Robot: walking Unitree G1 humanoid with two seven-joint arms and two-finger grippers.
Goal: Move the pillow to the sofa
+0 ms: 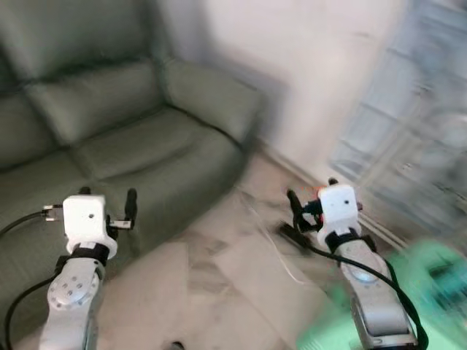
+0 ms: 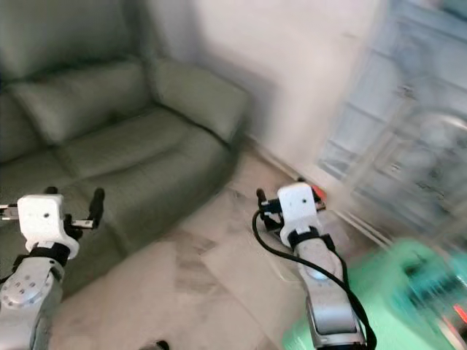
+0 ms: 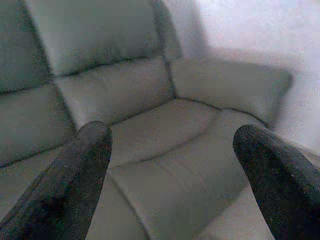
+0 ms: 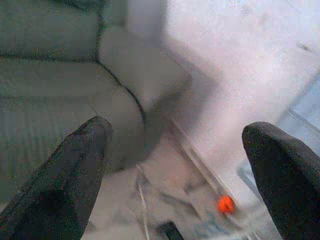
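A grey-green leather sofa [image 1: 146, 146] fills the left side, with an armrest [image 1: 211, 95] at its right end. My left gripper [image 1: 108, 195] hangs open in front of the seat cushion, with nothing between its fingers; the left wrist view looks past its black fingers [image 3: 75, 175] at the sofa seat [image 3: 165, 135]. My right gripper [image 1: 312, 191] is open and empty over the floor to the right of the sofa. A blurred green shape [image 1: 408, 292] lies at the lower right; I cannot tell what it is.
The picture is blurred by motion. A white wall [image 1: 306, 65] stands behind the sofa's end, and a pale glass panel [image 1: 416, 124] stands to the right. On the marble floor [image 1: 219, 284] lie a thin white cable [image 1: 270, 240] and a small orange object [image 4: 225, 204].
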